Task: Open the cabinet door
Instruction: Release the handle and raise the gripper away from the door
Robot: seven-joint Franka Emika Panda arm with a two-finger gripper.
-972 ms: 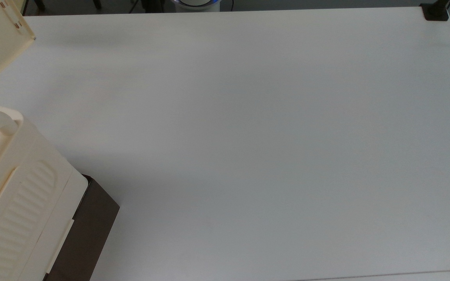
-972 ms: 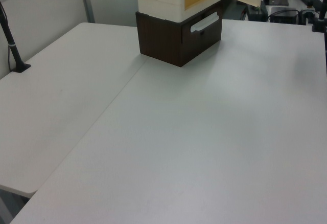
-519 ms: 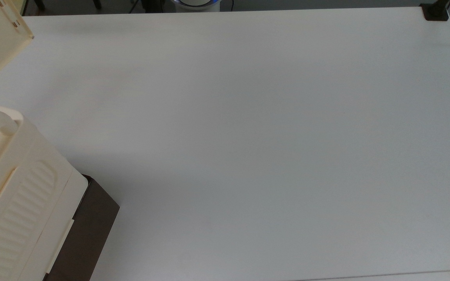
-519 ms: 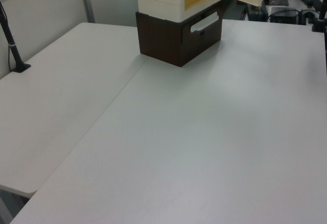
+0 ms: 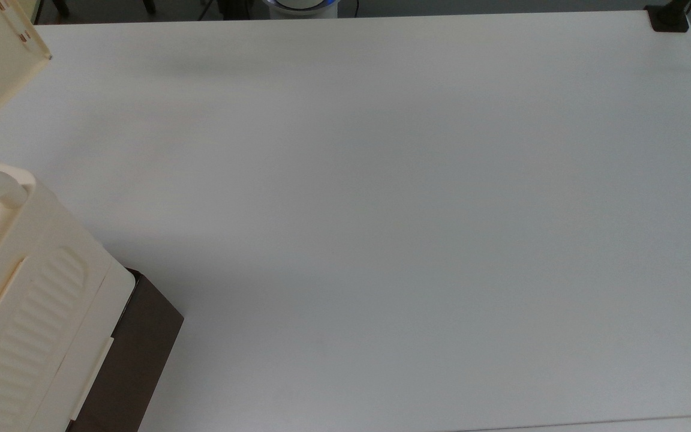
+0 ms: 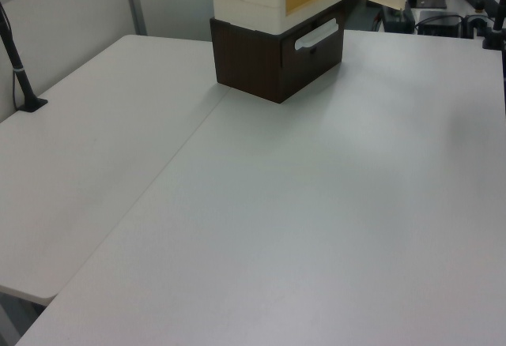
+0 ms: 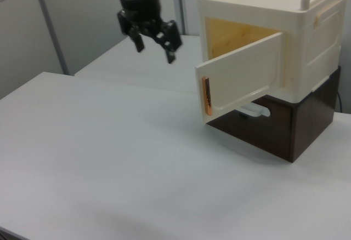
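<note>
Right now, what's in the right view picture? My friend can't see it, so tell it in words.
A cream cabinet on a dark brown base stands on a white table, its door swung open to show a yellowish inside. The robot's gripper hangs open in the air to the right view's left, apart from the door.

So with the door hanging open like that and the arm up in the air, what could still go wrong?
The door juts out over the table, so if the gripper swings across low it could clip the door's free edge by the copper handle.

The cabinet sits on a separate brown base; a hard knock might shift or tip the stack.

The fingers are open and hold nothing, so the door could drift back unchecked.
</note>
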